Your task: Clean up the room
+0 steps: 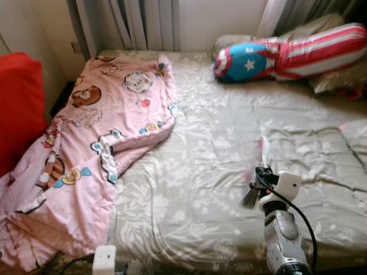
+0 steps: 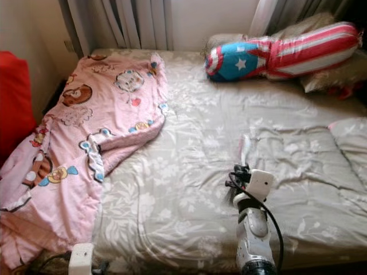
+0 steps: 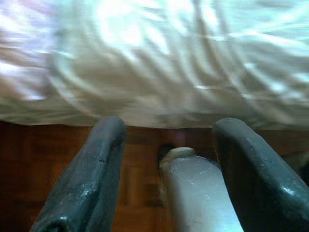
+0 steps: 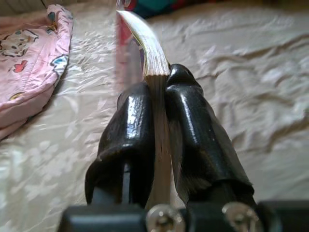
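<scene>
Your right gripper hovered over the grey floral bed, its fingers pinched tight on a thin paperback book. Your left gripper hung wide apart below the bed's edge. A pink cartoon blanket lay crumpled across the bed's left side.

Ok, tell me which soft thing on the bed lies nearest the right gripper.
The grey folded quilt, lying flat just beside the right gripper. The pink cartoon blanket sprawls across the bed's left side; the star-and-stripes bolster lies up by the wall.
</scene>
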### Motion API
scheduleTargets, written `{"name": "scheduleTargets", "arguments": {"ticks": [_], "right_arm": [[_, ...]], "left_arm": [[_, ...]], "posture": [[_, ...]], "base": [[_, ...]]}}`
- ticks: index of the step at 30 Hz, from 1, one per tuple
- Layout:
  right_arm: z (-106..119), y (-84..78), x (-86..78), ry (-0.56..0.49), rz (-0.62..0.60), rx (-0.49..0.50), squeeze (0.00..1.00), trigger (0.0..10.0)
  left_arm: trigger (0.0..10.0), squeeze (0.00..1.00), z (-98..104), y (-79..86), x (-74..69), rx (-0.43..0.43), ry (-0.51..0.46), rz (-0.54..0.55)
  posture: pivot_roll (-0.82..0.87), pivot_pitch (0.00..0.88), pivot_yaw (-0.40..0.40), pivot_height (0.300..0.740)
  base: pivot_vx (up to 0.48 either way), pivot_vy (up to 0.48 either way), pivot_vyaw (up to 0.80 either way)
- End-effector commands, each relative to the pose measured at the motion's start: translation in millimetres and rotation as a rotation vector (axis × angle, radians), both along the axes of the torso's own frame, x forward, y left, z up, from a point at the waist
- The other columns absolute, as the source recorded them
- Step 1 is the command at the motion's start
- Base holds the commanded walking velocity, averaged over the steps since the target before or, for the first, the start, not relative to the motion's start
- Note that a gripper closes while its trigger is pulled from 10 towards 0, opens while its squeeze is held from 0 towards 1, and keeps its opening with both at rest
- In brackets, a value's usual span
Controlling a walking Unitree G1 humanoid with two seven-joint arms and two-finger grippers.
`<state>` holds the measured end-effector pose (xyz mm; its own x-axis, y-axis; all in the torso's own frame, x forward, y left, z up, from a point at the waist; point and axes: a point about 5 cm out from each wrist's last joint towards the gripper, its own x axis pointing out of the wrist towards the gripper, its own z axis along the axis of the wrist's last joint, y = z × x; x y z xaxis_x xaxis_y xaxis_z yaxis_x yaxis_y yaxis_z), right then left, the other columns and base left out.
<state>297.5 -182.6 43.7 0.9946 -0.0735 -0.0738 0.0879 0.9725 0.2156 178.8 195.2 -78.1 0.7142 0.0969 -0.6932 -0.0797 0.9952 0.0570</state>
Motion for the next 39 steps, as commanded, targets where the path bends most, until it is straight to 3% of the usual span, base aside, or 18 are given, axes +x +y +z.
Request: {"name": "scheduleTargets", "arguments": {"ticks": [1, 31, 39], "right_arm": [[6.6, 0.8, 2.9, -0.039, -0.003, -0.001, 0.0, 10.0], [3.9, 4.0, 1.0, -0.03, 0.011, -0.003, 0.0, 10.0], [3.9, 4.6, 1.3, -0.029, 0.01, 0.0, 0.0, 10.0]], "left_arm": [[10.0, 0.0, -4.0, 7.7, -9.8, 0.016, 0.036, 0.014], [10.0, 0.0, -4.6, 7.5, -10.7, 0.019, 0.044, 0.006], [10.0, 0.0, -4.4, 8.4, -10.6, 0.017, 0.042, 0.012]], "posture": [[-0.07, 0.144, -0.057, 0.74], [-0.07, 0.135, -0.045, 0.74], [-0.07, 0.14, -0.046, 0.74]], "base": [[0.0, -0.341, 0.0], [0.0, -0.34, 0.0], [0.0, 0.0, 0.0]]}}
